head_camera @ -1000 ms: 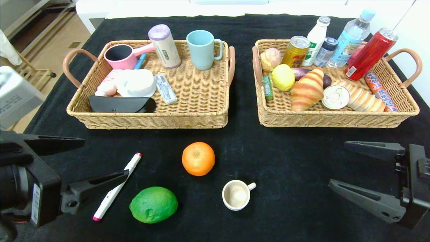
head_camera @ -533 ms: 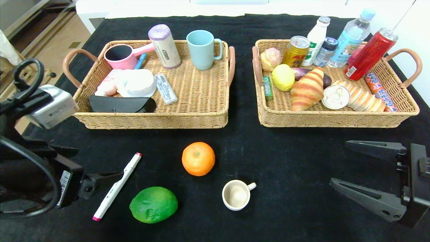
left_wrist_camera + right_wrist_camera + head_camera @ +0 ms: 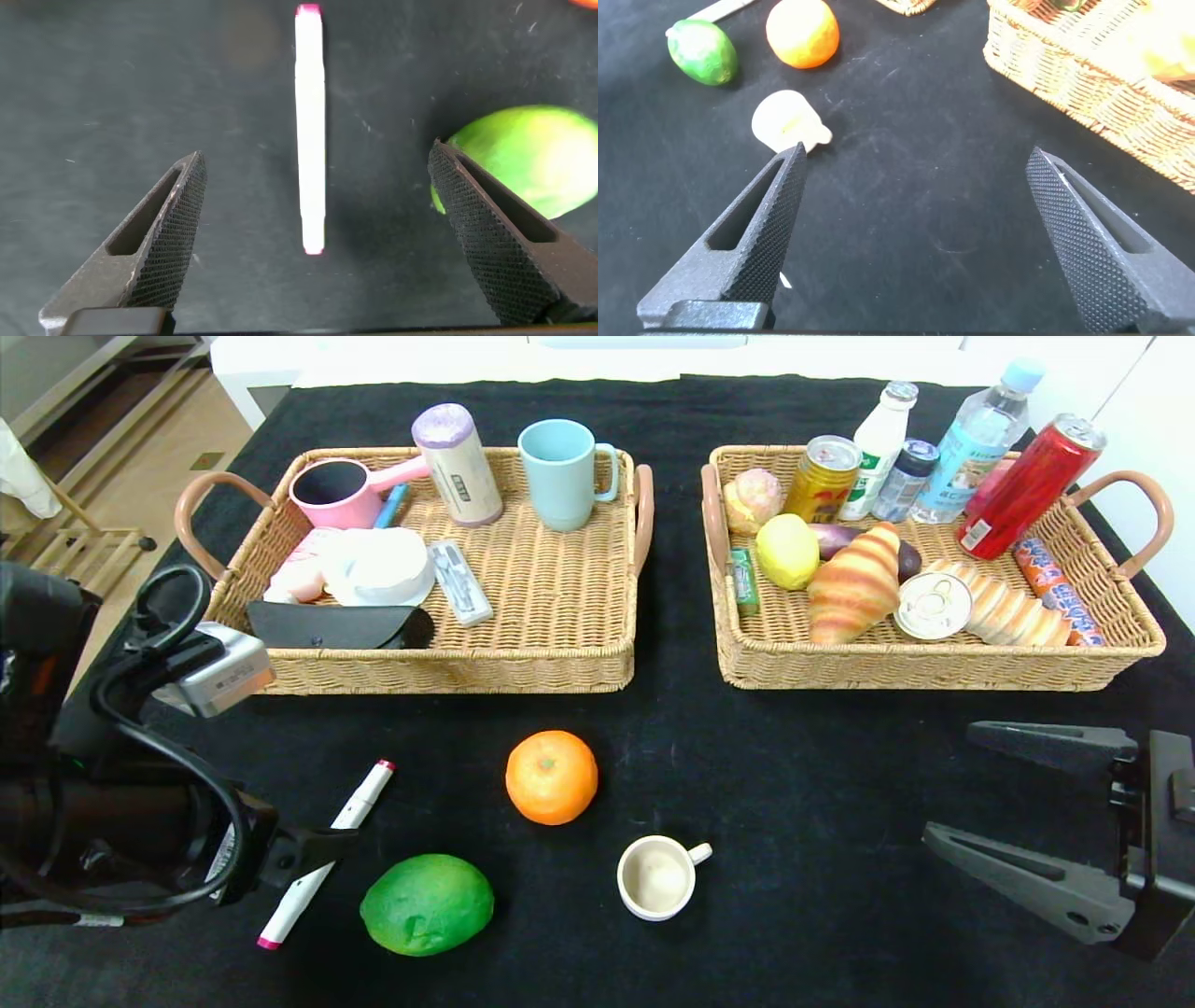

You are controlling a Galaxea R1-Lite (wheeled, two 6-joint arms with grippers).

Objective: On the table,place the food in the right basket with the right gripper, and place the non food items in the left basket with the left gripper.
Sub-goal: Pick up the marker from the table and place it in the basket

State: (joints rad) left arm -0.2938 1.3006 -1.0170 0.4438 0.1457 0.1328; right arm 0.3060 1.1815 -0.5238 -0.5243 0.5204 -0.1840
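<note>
A white marker with pink ends lies on the black table, front left. My left gripper hangs open above it, and the marker's near end lies between the two fingers, touching neither. A green fruit sits just beside the marker, close to one finger. An orange and a small white cup stand near the table's middle. My right gripper hovers open over bare cloth at the front right, holding nothing. The cup lies beyond one of its fingertips.
The left wicker basket holds mugs, a dark case and other non-food items. The right wicker basket holds bread, fruit, cans and bottles. My left arm covers the table's front left corner.
My left arm has swung in from the left edge and tipped downward, bringing its open gripper over the marker's near end. The right gripper has barely moved.
</note>
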